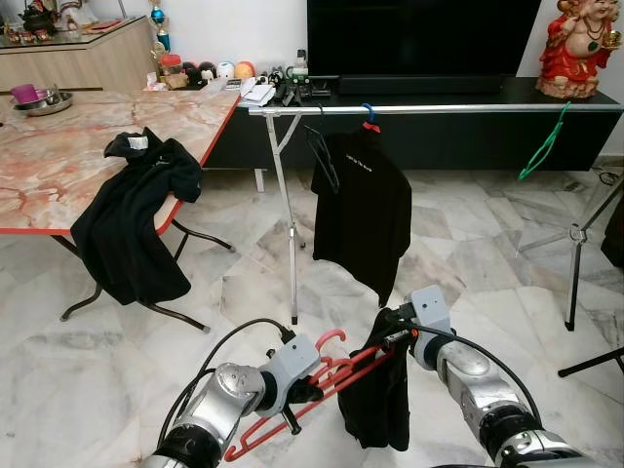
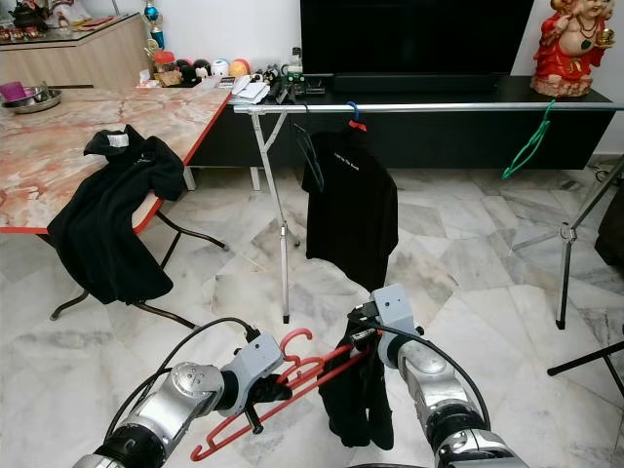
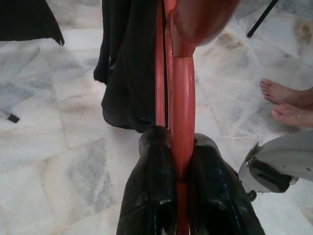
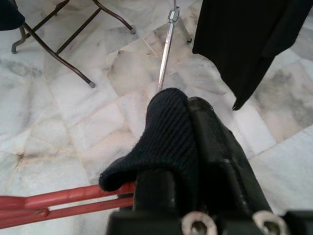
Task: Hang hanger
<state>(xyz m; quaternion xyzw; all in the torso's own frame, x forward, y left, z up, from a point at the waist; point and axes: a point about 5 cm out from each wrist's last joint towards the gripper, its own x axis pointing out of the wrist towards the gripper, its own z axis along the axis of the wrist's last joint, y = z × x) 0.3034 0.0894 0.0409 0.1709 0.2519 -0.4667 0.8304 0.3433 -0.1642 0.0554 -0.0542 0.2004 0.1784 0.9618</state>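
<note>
A red plastic hanger [image 1: 292,405] lies slanted between my two arms, low in front of me. My left gripper [image 1: 310,388] is shut on the hanger near its hook; in the left wrist view the black fingers [image 3: 151,196] clamp the red bar [image 3: 182,122]. A black garment [image 1: 380,395] droops from the hanger's right end. My right gripper [image 1: 393,330] is shut on the garment's collar, and dark knit cloth [image 4: 166,137] covers its fingers. Ahead stands a silver clothes rail [image 1: 439,109] with a black T-shirt [image 1: 361,210] hanging on it.
A marble-topped table [image 1: 88,146] at left has a black shirt [image 1: 132,219] draped over its edge. A green hanger [image 1: 542,146] hangs on the rail's right part. Behind are a dark TV cabinet [image 1: 439,132] and a black stand [image 1: 575,263]. A person's bare feet [image 3: 288,100] are nearby.
</note>
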